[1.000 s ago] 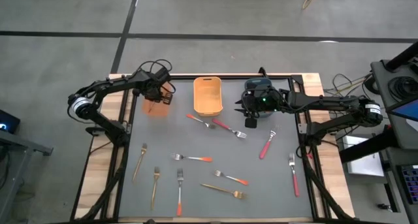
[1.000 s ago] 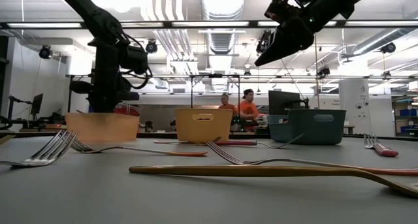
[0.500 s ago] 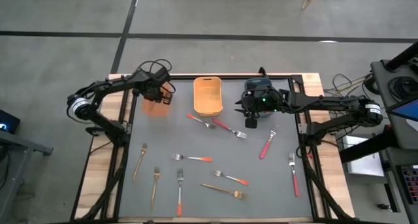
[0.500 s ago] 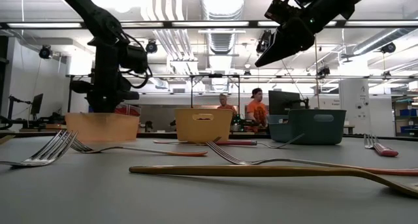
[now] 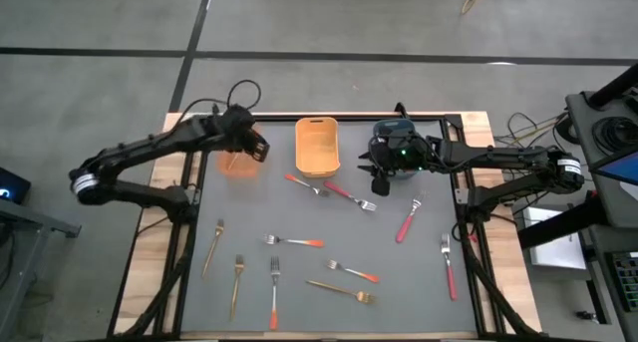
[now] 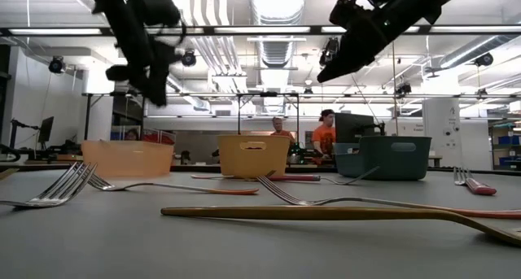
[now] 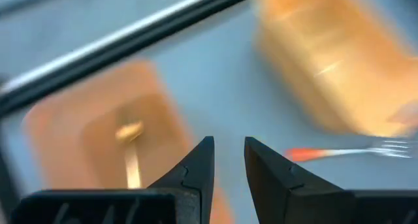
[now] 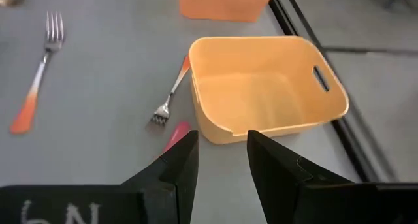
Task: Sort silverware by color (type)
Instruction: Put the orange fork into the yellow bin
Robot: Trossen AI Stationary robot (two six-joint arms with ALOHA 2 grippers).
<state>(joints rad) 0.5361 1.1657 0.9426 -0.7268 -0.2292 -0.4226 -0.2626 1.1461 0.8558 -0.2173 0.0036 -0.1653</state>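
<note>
i log: left gripper (image 7: 227, 160) empty, fingers slightly apart above translucent orange plastic bin (image 7: 85, 132) containing one gold metal fork (image 7: 130, 152); right gripper (image 8: 221, 152) parted, empty.

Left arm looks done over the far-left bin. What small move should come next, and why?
Probably swing the left gripper away from the translucent orange bin toward the gold forks at the table's left. Its fingers are apart and empty, and a gold fork already lies in that bin, so another pick seems due.
</note>
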